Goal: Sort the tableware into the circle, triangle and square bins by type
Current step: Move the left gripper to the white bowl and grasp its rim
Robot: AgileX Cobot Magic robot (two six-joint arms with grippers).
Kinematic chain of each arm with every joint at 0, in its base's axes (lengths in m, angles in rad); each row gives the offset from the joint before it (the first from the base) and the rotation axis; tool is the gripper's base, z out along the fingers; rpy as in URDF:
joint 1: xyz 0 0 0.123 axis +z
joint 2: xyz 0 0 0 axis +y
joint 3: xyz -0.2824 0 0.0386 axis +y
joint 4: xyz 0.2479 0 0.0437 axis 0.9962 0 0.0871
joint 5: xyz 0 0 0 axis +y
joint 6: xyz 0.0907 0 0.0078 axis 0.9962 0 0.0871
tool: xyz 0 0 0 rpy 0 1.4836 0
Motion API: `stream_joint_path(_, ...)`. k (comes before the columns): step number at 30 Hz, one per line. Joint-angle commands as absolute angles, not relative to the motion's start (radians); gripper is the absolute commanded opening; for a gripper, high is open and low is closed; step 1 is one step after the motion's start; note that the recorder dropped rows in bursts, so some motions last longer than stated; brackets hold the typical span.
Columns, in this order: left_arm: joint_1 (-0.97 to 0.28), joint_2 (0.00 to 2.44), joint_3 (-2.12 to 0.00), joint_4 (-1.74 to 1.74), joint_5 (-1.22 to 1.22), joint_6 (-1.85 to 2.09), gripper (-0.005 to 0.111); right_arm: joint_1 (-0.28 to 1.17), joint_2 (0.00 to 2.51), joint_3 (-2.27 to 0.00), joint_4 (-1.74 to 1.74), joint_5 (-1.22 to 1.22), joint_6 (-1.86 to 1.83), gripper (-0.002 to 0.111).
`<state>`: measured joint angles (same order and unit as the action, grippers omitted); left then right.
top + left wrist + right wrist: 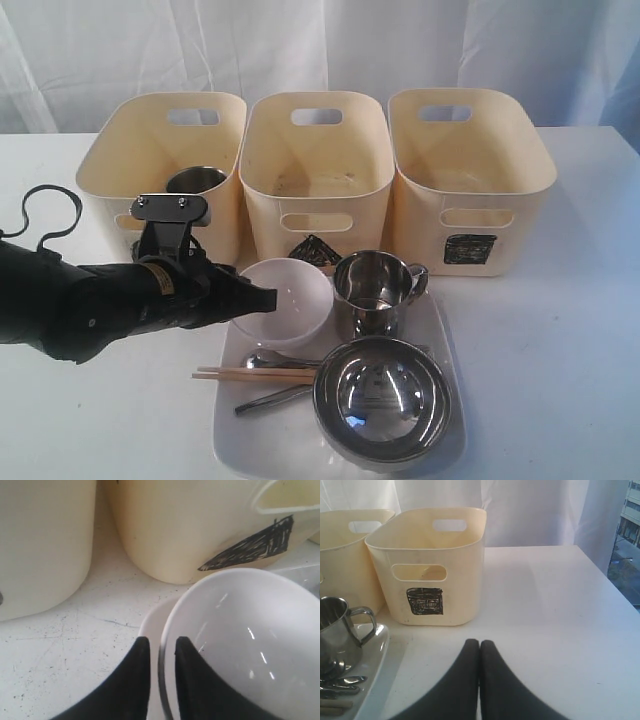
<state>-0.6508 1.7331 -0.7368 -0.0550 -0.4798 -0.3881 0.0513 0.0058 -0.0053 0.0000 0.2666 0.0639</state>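
One mug (195, 180) sits in the left bin (110, 150), rest to go; left gripper (161, 642) pinches small white bowl (250, 645) rim, bowl on plate (447, 330) w/ 2nd mug (372, 290), steel bowl (380, 400), chopsticks (255, 373), cutlery (270, 399); right gripper (479, 645) closed, empty.

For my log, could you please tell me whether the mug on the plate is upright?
Upright: the mug stands on the plate, mouth facing up.

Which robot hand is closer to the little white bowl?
Left. The left gripper has its fingers on either side of the rim of the small white bowl. The right gripper sits over the table beside the plate, near the square bin.
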Motion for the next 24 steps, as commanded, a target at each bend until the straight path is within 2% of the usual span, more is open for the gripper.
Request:
stream_joint_path(1,-0.652,1.733,-0.738,-0.06,-0.477,-0.397,0.008,0.049,0.0,0.0,0.0,0.253,0.065,0.0)
stream_joint_path(4,-0.652,1.733,-0.738,-0.058,-0.477,-0.395,0.0,0.049,0.0,0.0,0.0,0.253,0.065,0.0)
stream_joint_path(13,-0.652,1.703,-0.738,-0.058,-0.468,-0.389,0.0,0.049,0.0,0.0,0.0,0.253,0.065,0.0)
stream_joint_path(24,-0.652,1.487,-0.738,-0.044,-0.334,-0.262,0.0,0.049,0.0,0.0,0.0,0.253,0.065,0.0)
